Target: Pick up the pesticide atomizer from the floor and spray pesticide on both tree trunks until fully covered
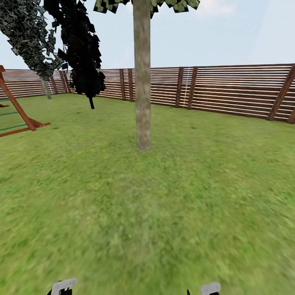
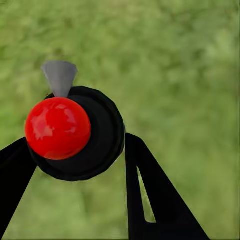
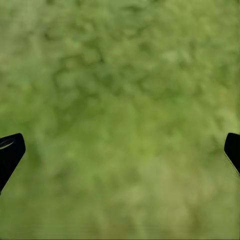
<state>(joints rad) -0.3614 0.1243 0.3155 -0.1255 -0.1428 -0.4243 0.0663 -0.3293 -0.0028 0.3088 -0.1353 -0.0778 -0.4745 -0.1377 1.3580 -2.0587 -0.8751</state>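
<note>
While we roll over the lawn (image 1: 123,213), the pesticide atomizer (image 2: 75,132) sits clamped in our left gripper (image 2: 80,165): black fingers (image 2: 150,200) on either side of its round black body, red ball cap facing the wrist camera, grey nozzle cone (image 2: 59,77) poking out past the cap. Right gripper (image 3: 120,150) is spread wide, nothing between the fingertips, just blurred grass below. Key relation: the tree trunk (image 1: 142,78) stands straight ahead of us, roughly centred between both arms, well apart from the grippers across open grass, long axis vertical, base planted in the lawn. Left arm carries the sprayer, so that arm does the work; we judge the base needs to close in more and the nozzle must be swung up from ground-facing toward the trunk, then swept along its height. Crown is cut off at the top of the head view, only a few leaves show. Second tree for the task not confirmed: a leaning leafy tree (image 1: 28,37) and a dark columnar tree (image 1: 82,53) stand near the fence (image 1: 229,90) at far left, hard to class. Wooden play frame (image 1: 16,110) is cropped at the left edge. Both arms are barely in frame at the head view's bottom edge. Exact nozzle aim hard to tell.
</note>
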